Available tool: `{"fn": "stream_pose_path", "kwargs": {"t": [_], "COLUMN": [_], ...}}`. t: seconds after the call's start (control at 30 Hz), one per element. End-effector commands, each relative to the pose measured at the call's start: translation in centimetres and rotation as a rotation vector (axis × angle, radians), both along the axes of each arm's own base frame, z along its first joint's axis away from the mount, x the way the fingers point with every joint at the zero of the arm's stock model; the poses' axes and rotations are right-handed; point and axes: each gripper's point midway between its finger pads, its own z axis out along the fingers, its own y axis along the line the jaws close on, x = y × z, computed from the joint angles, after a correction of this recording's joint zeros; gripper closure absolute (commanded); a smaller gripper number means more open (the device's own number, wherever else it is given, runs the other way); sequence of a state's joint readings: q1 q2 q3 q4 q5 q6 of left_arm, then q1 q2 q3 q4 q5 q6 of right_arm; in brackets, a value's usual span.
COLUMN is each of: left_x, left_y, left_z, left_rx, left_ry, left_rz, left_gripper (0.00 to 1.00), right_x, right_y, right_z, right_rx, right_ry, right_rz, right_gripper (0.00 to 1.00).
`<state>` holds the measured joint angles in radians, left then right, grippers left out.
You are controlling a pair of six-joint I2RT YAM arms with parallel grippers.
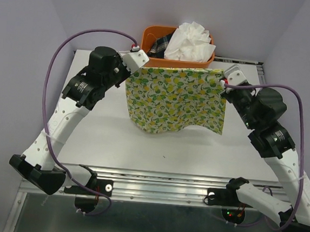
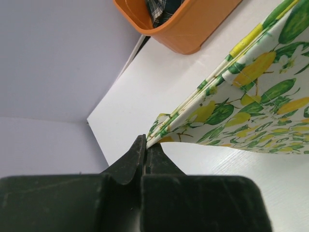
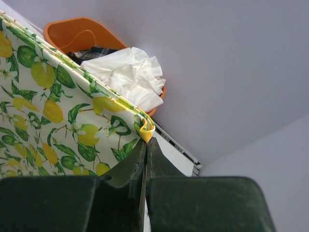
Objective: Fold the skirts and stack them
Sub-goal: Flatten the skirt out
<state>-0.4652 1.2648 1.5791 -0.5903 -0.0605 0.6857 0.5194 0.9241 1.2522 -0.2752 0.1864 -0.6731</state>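
Observation:
The lemon-print skirt [image 1: 175, 99] hangs stretched between both arms above the white table [image 1: 104, 138], its lower edge clear of the tabletop. My left gripper [image 1: 140, 60] is shut on its top left corner; in the left wrist view the cloth [image 2: 251, 96] runs out from my gripper [image 2: 145, 141]. My right gripper [image 1: 227, 79] is shut on the top right corner, where the folded hem [image 3: 147, 128] sits pinched at my gripper [image 3: 146, 141]. The plain white crinkly skirt [image 1: 190, 40] lies bunched in the orange basket [image 1: 150, 42] behind.
The basket stands at the table's back edge and also holds a dark checked cloth [image 1: 160, 45]. Purple walls close in on the left, right and back. A metal rail [image 1: 160, 184] runs along the near edge between the arm bases.

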Motion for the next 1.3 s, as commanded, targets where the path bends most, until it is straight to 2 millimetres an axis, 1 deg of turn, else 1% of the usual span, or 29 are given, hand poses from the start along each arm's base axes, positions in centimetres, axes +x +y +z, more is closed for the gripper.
{"fn": "stream_pose_path", "kwargs": {"t": [0.0, 0.03, 0.07, 0.17, 0.2, 0.27, 0.3, 0.33, 0.37, 0.47, 0.5, 0.53, 0.57, 0.63, 0.7, 0.77, 0.8, 0.83, 0.87, 0.9, 0.93, 1.0, 1.03, 1.07, 1.1, 1.13, 1.17, 1.2, 1.27], "left_x": [-0.4, -0.1, 0.4, 1.8, 2.2, 4.0, 4.7, 6.2, 7.0, 9.9, 10.6, 10.9, 11.7, 11.7, 11.2, 9.9, 9.3, 8.8, 7.3, 6.5, 4.7, 2.8, 0.9, -0.1, -1.9, -2.0, -3.6, -4.7, -5.8], "left_y": [4.6, 4.5, 4.5, 4.3, 4.1, 3.5, 3.3, 2.9, 2.9, 3.1, 3.2, 3.1, 3.0, 2.9, 2.8, 3.1, 3.0, 3.0, 3.4, 3.3, 3.7, 4.0, 4.2, 4.2, 4.4, 4.2, 4.7, 4.6, 4.3], "left_z": [1.2, 0.3, 0.6, 0.1, 0.0, -0.6, 0.6, -0.4, -0.1, 1.3, 1.7, 4.1, 3.4, 4.8, 5.3, 5.3, 5.2, 3.2, 4.8, 3.0, 4.3, 4.1, 4.1, 4.0, 4.4, 4.2, 4.6, 4.9, 4.6], "left_rx": [-0.040, -0.036, -0.055, -0.096, -0.112, -0.108, -0.134, -0.121, -0.127, -0.142, -0.143, -0.176, -0.157, -0.169, -0.181, -0.188, -0.193, -0.175, -0.205, -0.190, -0.214, -0.228, -0.239, -0.244, -0.260, -0.261, -0.278, -0.298, -0.297], "left_ry": [-0.013, 0.001, -0.020, -0.022, -0.016, 0.005, -0.016, 0.003, -0.011, -0.055, -0.061, -0.103, -0.081, -0.108, -0.121, -0.125, -0.125, -0.086, -0.125, -0.092, -0.123, -0.122, -0.126, -0.125, -0.141, -0.134, -0.140, -0.138, -0.116], "left_rz": [0.236, 0.249, 0.264, 0.315, 0.326, 0.351, 0.365, 0.385, 0.400, 0.447, 0.453, 0.445, 0.445, 0.428, 0.413, 0.396, 0.380, 0.373, 0.357, 0.331, 0.315, 0.291, 0.259, 0.242, 0.210, 0.198, 0.190, 0.160, 0.122], "left_gripper": [1.00, 1.00, 1.00, 1.00, 1.00, 1.00, 1.00, 1.00, 1.00, 1.00, 1.00, 1.00, 1.00, 1.00, 1.00, 1.00, 1.00, 1.00, 1.00, 1.00, 1.00, 1.00, 1.00, 1.00, 1.00, 1.00, 1.00, 1.00, 1.00], "right_x": [0.6, 0.9, 1.3, 3.4, 4.2, 6.9, 8.1, 10.1, 10.9, 13.6, 13.9, 14.2, 14.4, 14.2, 13.5, 12.6, 11.1, 10.6, 9.9, 8.5, 8.0, 6.6, 5.0, 4.3, 3.4, 2.7, 1.3, 0.7, -0.3], "right_y": [-4.3, -4.1, -4.2, -4.4, -5.6, -5.6, -7.2, -6.5, -6.6, -6.1, -5.9, -5.4, -4.9, -4.7, -4.7, -4.7, -4.8, -4.7, -4.5, -4.7, -4.6, -4.6, -4.6, -4.6, -4.5, -4.4, -4.3, -4.2, -4.1], "right_z": [1.4, 1.3, 0.8, -0.5, -0.7, -0.9, -0.8, -2.0, -0.4, 0.5, 0.8, 1.3, 1.7, 2.2, 2.6, 2.2, 3.0, 1.6, 1.2, 1.9, 0.6, 0.4, 0.8, 0.4, 0.0, 0.7, 0.9, 1.1, 0.8], "right_rx": [0.016, 0.017, 0.012, 0.013, 0.035, 0.084, 0.095, 0.092, 0.113, 0.126, 0.127, 0.124, 0.122, 0.120, 0.117, 0.105, 0.098, 0.091, 0.084, 0.087, 0.082, 0.087, 0.090, 0.095, 0.108, 0.122, 0.130, 0.145, 0.144], "right_ry": [-0.075, -0.082, -0.078, -0.065, -0.060, -0.032, -0.024, 0.016, -0.007, 0.000, -0.004, -0.009, -0.006, -0.011, -0.021, -0.012, -0.036, -0.009, -0.003, -0.020, 0.018, 0.027, 0.024, 0.036, 0.061, 0.046, 0.053, 0.054, 0.076], "right_rz": [-0.218, -0.217, -0.226, -0.234, -0.267, -0.247, -0.278, -0.242, -0.235, -0.182, -0.175, -0.145, -0.120, -0.106, -0.102, -0.089, -0.080, -0.070, -0.057, -0.052, -0.044, -0.035, -0.019, -0.013, -0.006, 0.007, 0.024, 0.033, 0.043], "right_gripper": [0.99, 0.99, 0.99, 0.99, 0.99, 0.99, 0.99, 0.99, 0.99, 0.99, 0.99, 0.99, 0.99, 0.99, 0.99, 0.99, 0.99, 0.99, 0.99, 0.99, 0.99, 0.99, 0.99, 0.99, 0.99, 0.99, 0.99, 0.99, 0.99]}}
